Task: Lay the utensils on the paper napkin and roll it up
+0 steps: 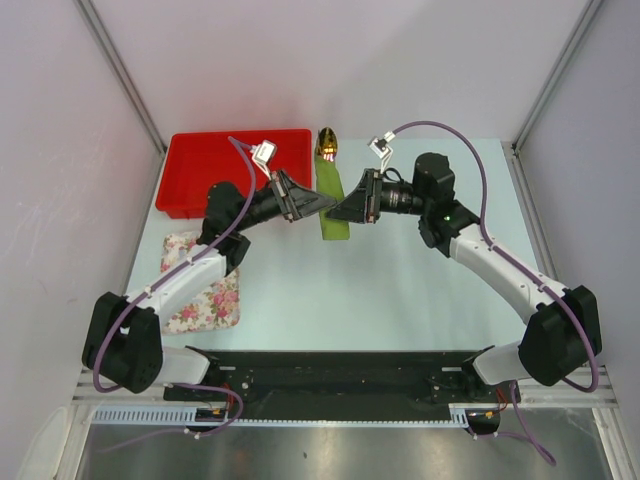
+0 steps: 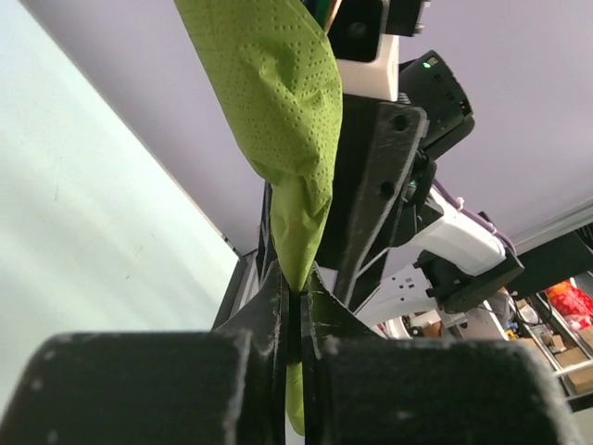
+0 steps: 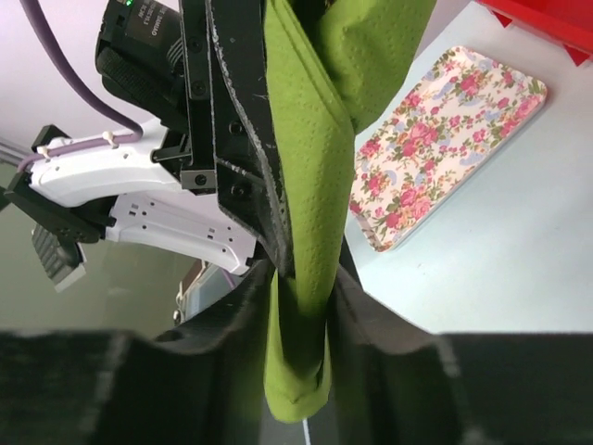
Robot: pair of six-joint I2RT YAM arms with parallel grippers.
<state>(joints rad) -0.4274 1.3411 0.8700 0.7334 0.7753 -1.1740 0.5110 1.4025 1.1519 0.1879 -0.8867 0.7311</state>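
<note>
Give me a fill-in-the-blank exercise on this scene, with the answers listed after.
The left gripper pinches the ____ paper napkin.
The utensil poking from the napkin's far end is ____ in colour.
The floral cloth lies on the robot's ____ side.
Answers: green; golden; left.

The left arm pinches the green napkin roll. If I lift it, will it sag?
Probably floppy: the paper napkin creases and narrows where the left fingers pinch it, so it may sag. Likely light: thin dimpled paper. The golden utensil end sticks out, so it might slide out if tilted.
</note>
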